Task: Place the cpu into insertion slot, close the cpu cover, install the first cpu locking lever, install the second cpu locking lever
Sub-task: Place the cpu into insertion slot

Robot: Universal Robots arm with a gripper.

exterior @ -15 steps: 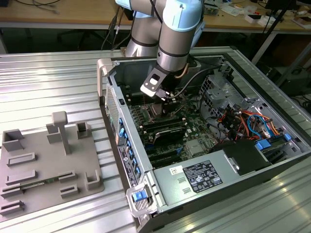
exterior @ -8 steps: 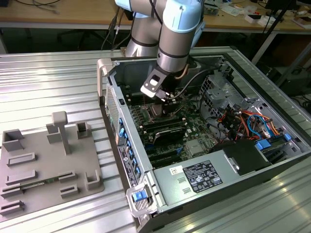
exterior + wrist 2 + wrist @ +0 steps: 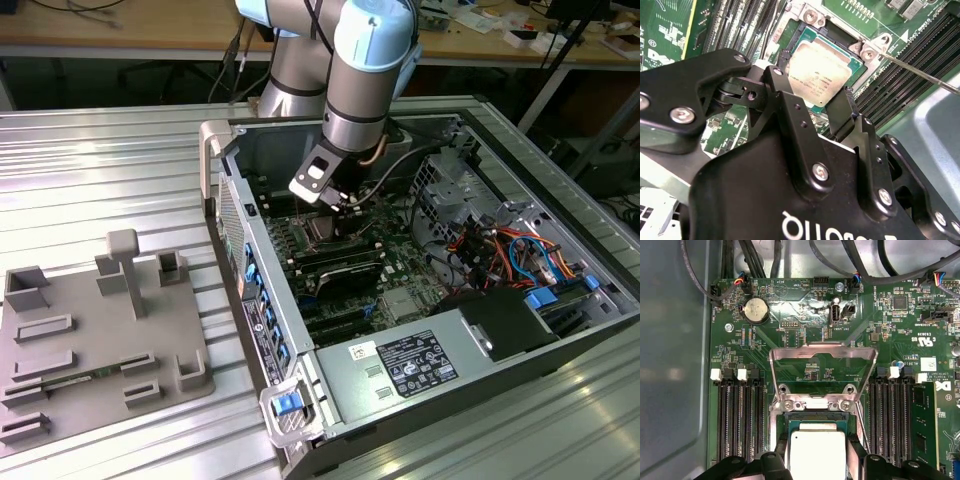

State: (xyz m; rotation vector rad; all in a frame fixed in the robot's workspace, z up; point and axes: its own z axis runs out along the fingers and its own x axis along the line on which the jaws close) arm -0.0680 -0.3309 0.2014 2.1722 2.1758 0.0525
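Claw (image 3: 340, 200) works inside the open case (image 3: 452, 352), above the board (image 3: 790, 320). It is closed to cpu width: in both wrist views its fingers (image 3: 782, 92) sit against two opposite edges of the cpu (image 3: 817, 455). The cpu lies flat, metal top up, between the fingertips and within the rim of the slot (image 3: 815, 417). Whether it is fully seated cannot be told. Directly ahead of the claw, the cover (image 3: 822, 351) stands raised on its hinge at the slot's far edge, clear of the cpu. One lever (image 3: 920, 74), a thin steel rod, runs out from a slot corner to one side of the claw, across the memory slots (image 3: 740, 415). These black slots flank the claw on both sides.
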